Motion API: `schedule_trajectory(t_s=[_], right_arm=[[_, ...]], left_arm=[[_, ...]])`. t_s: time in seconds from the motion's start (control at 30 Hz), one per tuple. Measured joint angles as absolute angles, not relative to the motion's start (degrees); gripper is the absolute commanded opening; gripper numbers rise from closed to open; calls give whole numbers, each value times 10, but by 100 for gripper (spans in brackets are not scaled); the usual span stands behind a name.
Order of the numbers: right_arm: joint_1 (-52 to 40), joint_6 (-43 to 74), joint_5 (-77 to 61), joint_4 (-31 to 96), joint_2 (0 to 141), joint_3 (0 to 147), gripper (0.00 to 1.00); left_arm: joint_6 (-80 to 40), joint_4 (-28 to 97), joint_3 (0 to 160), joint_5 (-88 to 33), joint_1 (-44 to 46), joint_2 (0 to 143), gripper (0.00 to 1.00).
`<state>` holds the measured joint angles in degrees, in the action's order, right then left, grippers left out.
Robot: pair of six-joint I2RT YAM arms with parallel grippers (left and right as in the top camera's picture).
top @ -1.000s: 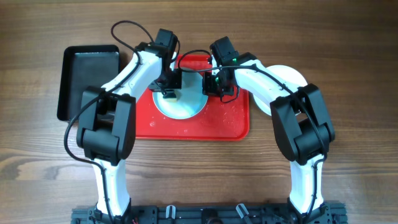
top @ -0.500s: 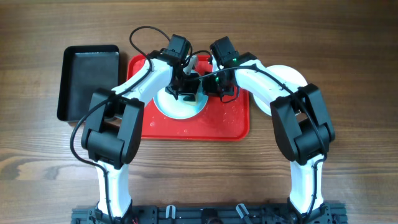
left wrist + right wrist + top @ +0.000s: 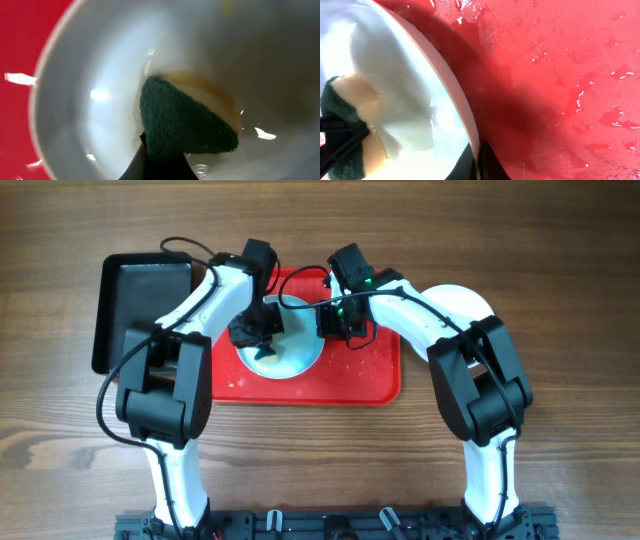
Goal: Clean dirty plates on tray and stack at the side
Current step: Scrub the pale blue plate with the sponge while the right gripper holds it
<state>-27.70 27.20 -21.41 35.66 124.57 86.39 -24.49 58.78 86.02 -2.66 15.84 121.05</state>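
Observation:
A pale plate (image 3: 296, 352) lies on the red tray (image 3: 370, 376). My left gripper (image 3: 262, 332) is shut on a green-and-yellow sponge (image 3: 185, 120) and presses it on the wet inside of the plate (image 3: 95, 75). My right gripper (image 3: 335, 320) is shut on the plate's right rim; the right wrist view shows the rim (image 3: 455, 95) pinched between the fingers (image 3: 479, 162), with the sponge (image 3: 345, 130) at the left. A pale plate (image 3: 470, 305) sits on the table to the right of the tray, partly hidden by the right arm.
A black rectangular bin (image 3: 145, 310) stands left of the tray, close to the left arm. The tray surface (image 3: 560, 75) is wet with droplets. Bare wooden table (image 3: 320, 460) lies in front of the tray.
My left gripper moved a little right on the plate with the sponge, then back to its left side. The right gripper stays on the rim and has shifted slightly left.

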Motion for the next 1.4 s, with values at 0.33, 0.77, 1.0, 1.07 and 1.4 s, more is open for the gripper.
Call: schedule_trajectory(t_s=[0.33, 0.77, 1.0, 1.07, 1.4], right_arm=[[-273, 269, -221, 357, 1246, 864, 4], [-238, 246, -326, 307, 1265, 855, 4], [-238, 246, -326, 305, 1265, 855, 4], [-238, 246, -327, 305, 1265, 855, 4], [-248, 243, -352, 307, 1271, 855, 4]], left_arm=[[-50, 585, 856, -128, 150, 1211, 4], [-18, 497, 843, -239, 176, 1220, 4], [-149, 405, 847, -62, 204, 1211, 4], [-183, 397, 849, -16, 207, 1211, 4], [-258, 510, 854, 156, 205, 1211, 4]])
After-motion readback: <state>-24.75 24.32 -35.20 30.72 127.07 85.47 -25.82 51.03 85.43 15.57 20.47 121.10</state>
